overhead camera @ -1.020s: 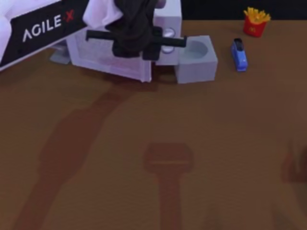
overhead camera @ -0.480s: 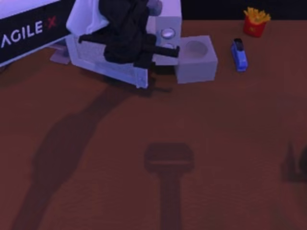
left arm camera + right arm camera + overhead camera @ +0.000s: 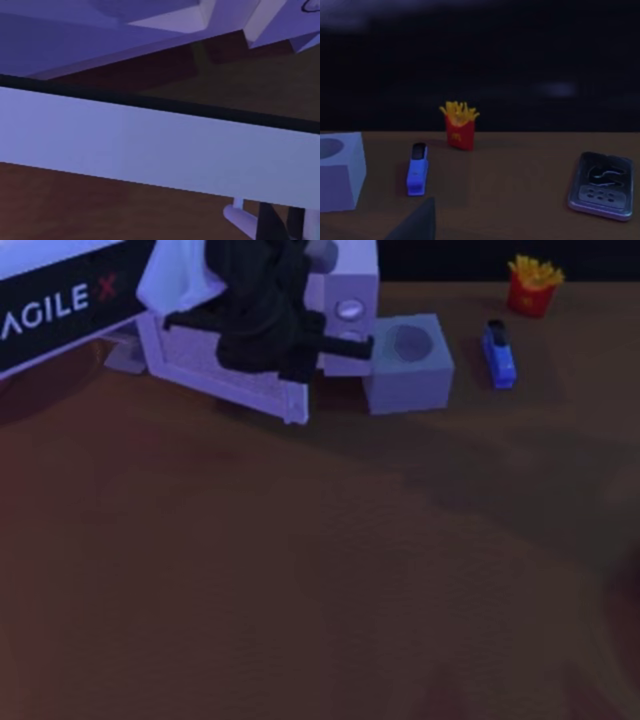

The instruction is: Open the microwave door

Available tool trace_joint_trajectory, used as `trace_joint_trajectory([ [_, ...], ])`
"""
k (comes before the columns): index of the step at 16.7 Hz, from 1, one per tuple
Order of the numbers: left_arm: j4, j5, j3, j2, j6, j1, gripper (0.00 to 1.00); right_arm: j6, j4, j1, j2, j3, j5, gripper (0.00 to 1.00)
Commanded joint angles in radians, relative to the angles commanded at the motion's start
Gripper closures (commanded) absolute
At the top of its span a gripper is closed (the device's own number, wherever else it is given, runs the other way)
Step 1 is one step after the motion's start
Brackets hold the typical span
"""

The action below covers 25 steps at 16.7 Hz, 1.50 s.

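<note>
The microwave, a light-grey box with two silver knobs, stands at the table's far left-centre. Its door is swung partly out, with the free edge angled toward the table's front. My left arm reaches over the microwave, and my left gripper sits at the door's free edge. In the left wrist view the door is a wide pale band, and the dark fingers are shut on its round bar handle. My right gripper is out of the top view, parked low at the right.
A grey cube with a round hole stands right beside the microwave. Farther right lie a blue stapler and a red box of fries. The right wrist view also shows a flat silver device on the table.
The door has swung a little further out, its free edge moving left and toward the table's front with my left gripper. Over the last half second almost nothing moved.
</note>
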Motion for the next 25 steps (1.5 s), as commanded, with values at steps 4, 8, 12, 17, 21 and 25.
trace_joint_trajectory([
  [4, 0.000, 0.000, 0.000, 0.000, 0.000, 0.000, 1.00, 0.000, 0.000, 0.000, 0.000, 0.000, 0.000, 0.00],
  [8, 0.000, 0.000, 0.000, 0.000, 0.000, 0.000, 1.00, 0.000, 0.000, 0.000, 0.000, 0.000, 0.000, 0.00],
  [12, 0.000, 0.000, 0.000, 0.000, 0.000, 0.000, 1.00, 0.000, 0.000, 0.000, 0.000, 0.000, 0.000, 0.00],
  [17, 0.001, 0.007, -0.004, 0.002, -0.002, -0.006, 1.00, 0.000, 0.000, 0.000, 0.000, 0.000, 0.000, 0.00],
  [21, 0.020, 0.036, -0.061, -0.037, 0.057, 0.011, 1.00, 0.000, 0.000, 0.000, 0.000, 0.000, 0.000, 0.00],
  [25, 0.044, 0.069, -0.120, -0.082, 0.122, 0.029, 1.00, 0.000, 0.000, 0.000, 0.000, 0.000, 0.000, 0.00],
])
